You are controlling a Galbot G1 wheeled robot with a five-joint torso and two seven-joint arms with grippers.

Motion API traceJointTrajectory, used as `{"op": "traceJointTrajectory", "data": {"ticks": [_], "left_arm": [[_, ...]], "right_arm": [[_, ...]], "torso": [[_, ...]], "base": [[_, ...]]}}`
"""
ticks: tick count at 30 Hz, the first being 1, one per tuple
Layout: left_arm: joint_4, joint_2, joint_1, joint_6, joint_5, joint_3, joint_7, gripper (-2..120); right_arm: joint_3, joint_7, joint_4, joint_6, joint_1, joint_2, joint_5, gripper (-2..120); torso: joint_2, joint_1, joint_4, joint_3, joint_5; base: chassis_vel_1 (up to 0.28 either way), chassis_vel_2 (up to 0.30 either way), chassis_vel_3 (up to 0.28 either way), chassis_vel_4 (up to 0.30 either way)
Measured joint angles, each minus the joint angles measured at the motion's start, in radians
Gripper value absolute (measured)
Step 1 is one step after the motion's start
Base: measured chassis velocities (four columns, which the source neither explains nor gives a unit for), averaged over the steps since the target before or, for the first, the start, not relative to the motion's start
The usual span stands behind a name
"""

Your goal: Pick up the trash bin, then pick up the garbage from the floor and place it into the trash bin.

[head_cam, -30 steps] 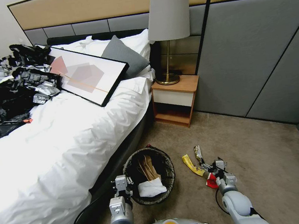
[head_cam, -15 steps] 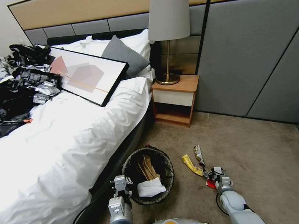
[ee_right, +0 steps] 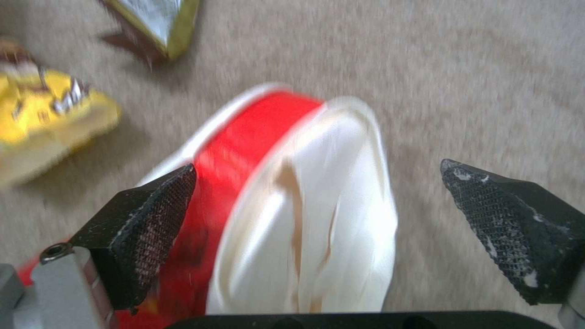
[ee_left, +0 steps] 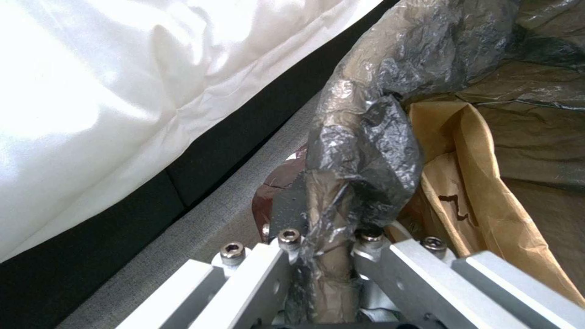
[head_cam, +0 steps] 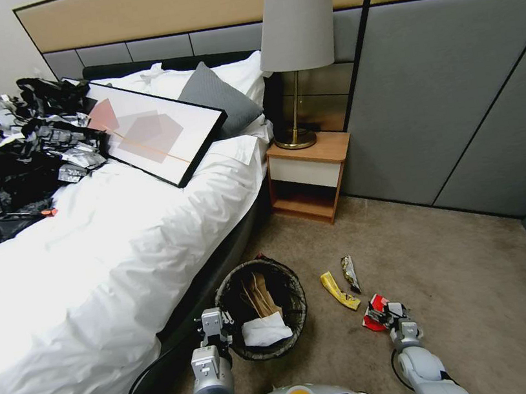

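The trash bin [head_cam: 296, 302], a round bucket lined with a black bag, stands on the carpet beside the bed. My left gripper [head_cam: 214, 326] is shut on its left rim [ee_left: 359, 151], bag plastic pinched between the fingers [ee_left: 286, 237]. Inside lie a brown paper bag [ee_left: 469, 183] and a white paper scrap [head_cam: 265, 331]. My right gripper [ee_right: 318, 167] is open low over the floor, with a crumpled red-and-white pack [ee_right: 292, 192] lying between its black pads [ee_right: 152, 214]. In the head view that pack [head_cam: 374, 318] sits just beyond the right gripper [head_cam: 394, 314]. A yellow wrapper [head_cam: 339, 290] and a silvery wrapper [head_cam: 350, 272] lie farther out.
The bed [head_cam: 89, 260] with white sheets runs along my left, close against the bin. A wooden nightstand [head_cam: 309, 177] with a lamp [head_cam: 295, 29] stands ahead by the grey panelled wall. Open carpet [head_cam: 471, 285] stretches to the right.
My right gripper has drawn back toward me and dropped lower, so the red-and-white pack now shows beyond it. The left gripper and the bin have not moved.
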Motion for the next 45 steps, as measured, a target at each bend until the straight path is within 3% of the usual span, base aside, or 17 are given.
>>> {"op": "traceJointTrajectory", "data": {"ticks": [9,30,45], "left_arm": [[0.0,-0.001,0.001,-0.001,0.002,0.003,0.0,0],[0.006,-0.002,0.002,-0.002,0.006,0.005,-0.001,0],[0.004,0.0,0.005,-0.002,0.01,0.007,-0.001,0]], "right_arm": [[-0.014,-0.017,-0.073,0.034,0.019,0.016,-0.011,96],[-0.018,-0.031,-0.129,0.069,0.042,0.016,-0.037,42],[-0.017,-0.027,-0.114,0.074,0.041,0.012,-0.043,16]], "torso": [[0.0,0.0,-0.0002,0.0,-0.001],[0.0,0.0,0.0002,0.0,-0.0001],[0.0,0.0,0.0001,0.0,0.0007]], "base": [[0.0,0.0,0.0,0.0],[0.0,0.0,0.0,0.0],[0.0,0.0,0.0,0.0]]}}
